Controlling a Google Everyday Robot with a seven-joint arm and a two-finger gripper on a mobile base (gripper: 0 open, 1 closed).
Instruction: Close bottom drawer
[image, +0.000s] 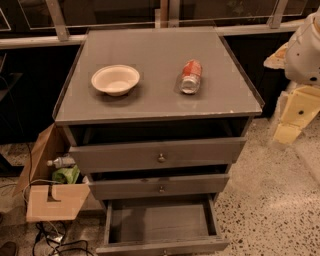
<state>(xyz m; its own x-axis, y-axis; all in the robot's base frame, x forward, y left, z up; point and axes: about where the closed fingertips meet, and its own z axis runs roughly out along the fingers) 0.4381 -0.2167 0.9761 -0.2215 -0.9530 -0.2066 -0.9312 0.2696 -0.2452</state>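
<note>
The bottom drawer (161, 223) of the grey cabinet (155, 105) is pulled far out toward me, and its shallow grey tray is empty. Its slim front panel (162, 246) is at the bottom edge of the view, and its knob barely shows. The middle drawer front (160, 186) and the top drawer front (157, 155) stick out a little. My gripper (292, 120), cream-yellow below the white arm (305, 50), hangs to the right of the cabinet higher than the cabinet top. It is apart from all three drawers and holds nothing.
A white bowl (115, 79) and a red-and-silver can (190, 76) lying on its side sit on the cabinet top. An open cardboard box (50, 197) with a bottle (61, 161) and green item stands at the cabinet's left. Cables (55, 242) lie on the speckled floor.
</note>
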